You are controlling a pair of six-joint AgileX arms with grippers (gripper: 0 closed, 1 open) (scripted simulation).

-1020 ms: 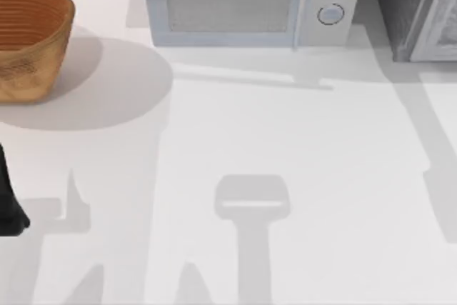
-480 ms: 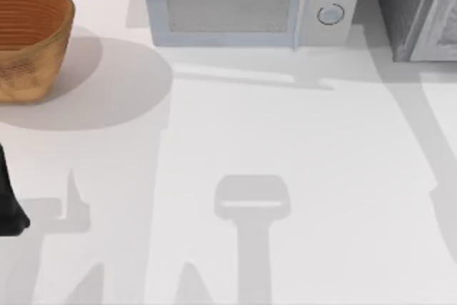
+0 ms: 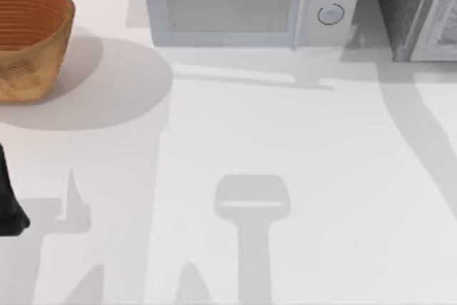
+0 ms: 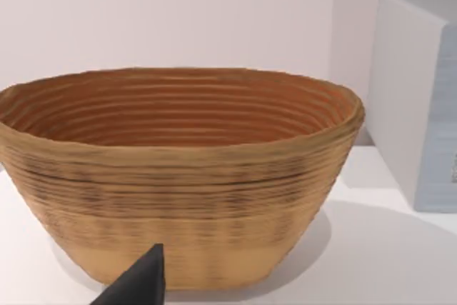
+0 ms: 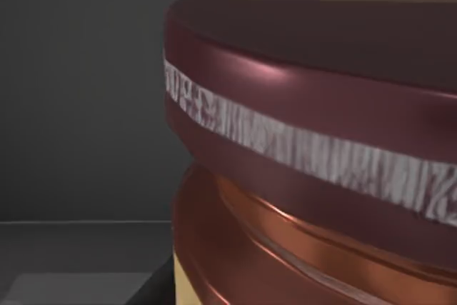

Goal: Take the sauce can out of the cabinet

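where grey walls close round, sauce can inside cabinet

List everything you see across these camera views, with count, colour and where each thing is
basket: one, woven brown, far left of the table.
microwave: one, pale blue-grey with two round knobs, back centre of the table.
cabinet: one, grey speckled with a lighter door panel, back right corner.
sauce can: one, dark maroon top, reddish-copper rim, tan label, against a dark grey interior, close up in the right wrist view.
table: one, white, under everything.
left arm: one, black, parked at the table's left edge; a dark fingertip faces the basket.
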